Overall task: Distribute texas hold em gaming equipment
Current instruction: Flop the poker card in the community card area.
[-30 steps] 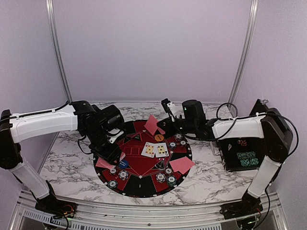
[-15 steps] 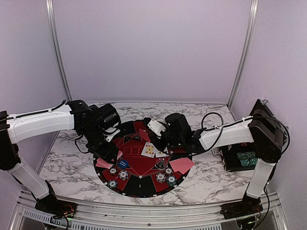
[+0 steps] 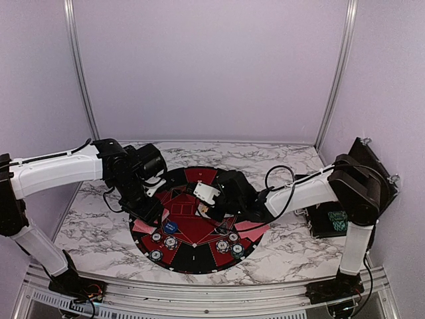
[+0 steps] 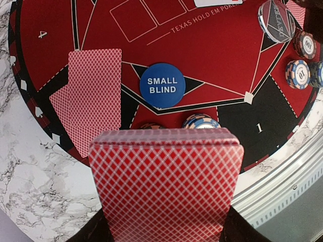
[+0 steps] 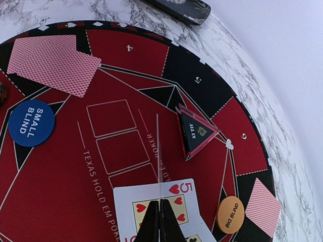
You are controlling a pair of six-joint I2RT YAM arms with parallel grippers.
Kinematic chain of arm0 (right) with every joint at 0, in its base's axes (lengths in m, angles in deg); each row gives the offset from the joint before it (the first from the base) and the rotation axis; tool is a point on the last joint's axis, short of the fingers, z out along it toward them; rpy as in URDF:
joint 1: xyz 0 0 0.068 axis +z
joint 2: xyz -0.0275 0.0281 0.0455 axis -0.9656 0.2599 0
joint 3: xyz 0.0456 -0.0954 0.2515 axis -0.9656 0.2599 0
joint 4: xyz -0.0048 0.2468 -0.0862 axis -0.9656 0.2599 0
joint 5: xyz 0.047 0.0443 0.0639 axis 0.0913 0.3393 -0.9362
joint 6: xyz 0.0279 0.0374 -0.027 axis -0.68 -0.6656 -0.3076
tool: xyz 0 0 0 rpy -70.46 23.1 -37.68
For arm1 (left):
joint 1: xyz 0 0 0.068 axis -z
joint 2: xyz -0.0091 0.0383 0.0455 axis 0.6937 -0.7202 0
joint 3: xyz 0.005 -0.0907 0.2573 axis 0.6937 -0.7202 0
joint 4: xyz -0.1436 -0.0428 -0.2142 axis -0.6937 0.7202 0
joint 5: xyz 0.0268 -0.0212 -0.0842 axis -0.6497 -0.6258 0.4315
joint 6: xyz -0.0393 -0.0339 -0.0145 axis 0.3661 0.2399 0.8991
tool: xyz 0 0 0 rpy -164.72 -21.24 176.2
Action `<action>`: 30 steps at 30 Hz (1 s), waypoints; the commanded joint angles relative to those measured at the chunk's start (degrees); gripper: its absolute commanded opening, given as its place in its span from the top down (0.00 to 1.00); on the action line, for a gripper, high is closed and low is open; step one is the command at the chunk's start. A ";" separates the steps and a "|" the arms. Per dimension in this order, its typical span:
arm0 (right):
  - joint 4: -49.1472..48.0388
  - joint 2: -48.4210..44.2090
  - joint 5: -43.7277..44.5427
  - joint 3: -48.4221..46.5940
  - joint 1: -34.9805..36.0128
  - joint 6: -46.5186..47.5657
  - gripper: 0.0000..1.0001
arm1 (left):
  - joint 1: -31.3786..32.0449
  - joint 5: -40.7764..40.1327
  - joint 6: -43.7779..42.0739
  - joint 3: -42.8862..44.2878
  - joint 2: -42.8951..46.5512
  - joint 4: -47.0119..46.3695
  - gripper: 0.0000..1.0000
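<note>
Dealing appears to be under way, judged from how the equipment lies. The deck (image 4: 166,186) is clamped in the left gripper (image 3: 151,211), backs to the wrist camera, and held low over the near-left rim of the mat (image 4: 202,50), probably so that it serves as a supply within reach of the other arm. The right gripper (image 5: 160,222) is pressed together over the mat's centre, and a thin card (image 5: 158,151) is seen edge-on between its fingers. It is held upright just above the five of hearts (image 5: 166,201), which lies face up by the printed boxes, so a community card is probably being placed there. Two face-down cards (image 4: 91,96) are laid overlapping at the mat's rim beside the small blind (image 4: 162,85). One more face-down card (image 5: 265,206) is set by the big blind (image 5: 230,214), where a second may be owed. Chips (image 4: 298,73) are stacked along the outer segments, in clusters at only some of the seats. The desk (image 3: 285,246) carries a black case (image 3: 329,222) to the right, well apart from the mat.
</note>
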 commanded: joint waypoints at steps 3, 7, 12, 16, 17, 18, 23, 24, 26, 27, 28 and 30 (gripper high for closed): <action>-2.18 2.06 4.02 -2.85 1.57 3.29 1.00 | -0.35 0.11 -0.25 0.37 1.06 0.08 0.48; -2.35 2.54 4.20 -3.29 2.05 3.62 1.00 | -0.33 0.11 -0.32 0.55 1.01 0.08 0.48; -2.72 3.10 2.85 -3.21 2.34 3.39 1.00 | -0.36 0.34 -0.30 0.47 0.88 0.00 0.48; -2.56 4.60 4.10 -3.86 3.18 4.08 1.00 | -0.29 0.37 -0.29 0.67 0.93 0.03 0.48; -2.64 4.85 4.03 -3.91 3.13 3.93 1.00 | -0.36 0.41 -0.31 0.74 0.95 0.07 0.48; -2.70 4.98 4.04 -3.91 3.19 3.79 1.00 | -0.36 0.45 -0.28 0.76 0.90 0.11 0.48; -3.42 4.70 4.23 -3.33 3.29 3.18 1.00 | -0.35 0.45 -0.38 0.87 0.84 0.16 0.48; -3.38 4.66 4.26 -3.26 3.32 3.08 1.00 | -0.33 0.50 -0.41 0.95 0.77 0.17 0.48; -3.40 4.45 4.29 -2.86 3.37 2.70 1.00 | -0.32 0.59 -0.51 1.14 0.63 0.17 0.48; -3.45 4.40 4.29 -2.71 3.45 2.48 1.00 | -0.36 0.55 -0.50 1.27 0.58 0.16 0.48; -3.41 4.31 4.26 -2.60 3.49 2.32 1.00 | -0.30 0.59 -0.55 1.38 0.55 0.17 0.48; -3.17 4.23 4.22 -2.52 3.53 1.87 1.00 | -0.33 0.66 -0.68 1.55 0.39 0.17 0.48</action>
